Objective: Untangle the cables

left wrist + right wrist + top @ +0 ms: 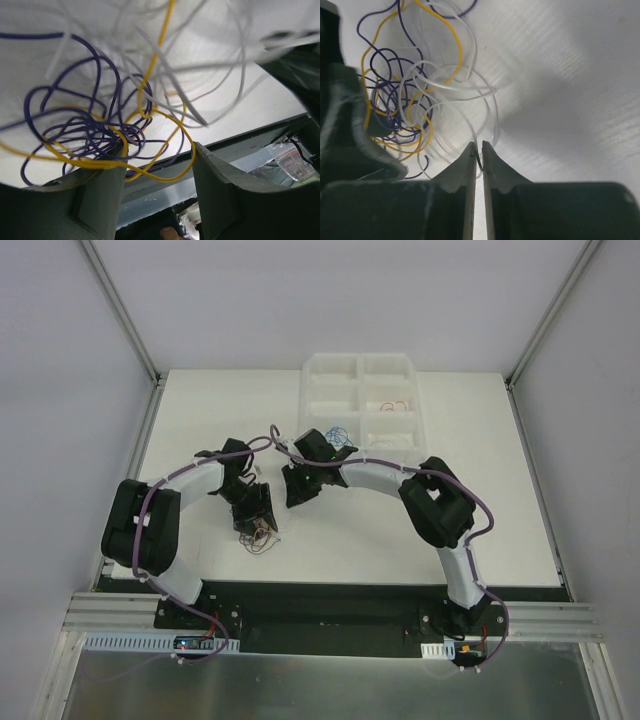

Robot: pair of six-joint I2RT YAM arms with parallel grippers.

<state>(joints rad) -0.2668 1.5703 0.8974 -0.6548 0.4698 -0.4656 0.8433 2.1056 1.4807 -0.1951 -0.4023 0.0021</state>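
The cables are a small curly tangle (262,536) of purple (90,125), yellow (172,175) and white (200,67) strands on the white table. My left gripper (255,515) is right over it. In the left wrist view my left gripper (159,150) is open, with a yellow loop hanging across the gap and purple coils by the left finger (100,200). My right gripper (296,492) is just right of the tangle. In the right wrist view my right gripper (480,146) is shut on a thin white strand (492,107) leading from the tangle (400,100).
A white compartment tray (360,365) stands at the back of the table; it holds a red-orange cable (393,405) and a blue cable (338,433) in separate compartments. The left gripper's dark body (345,135) fills the left of the right wrist view. The table's near edge lies close in front of the tangle.
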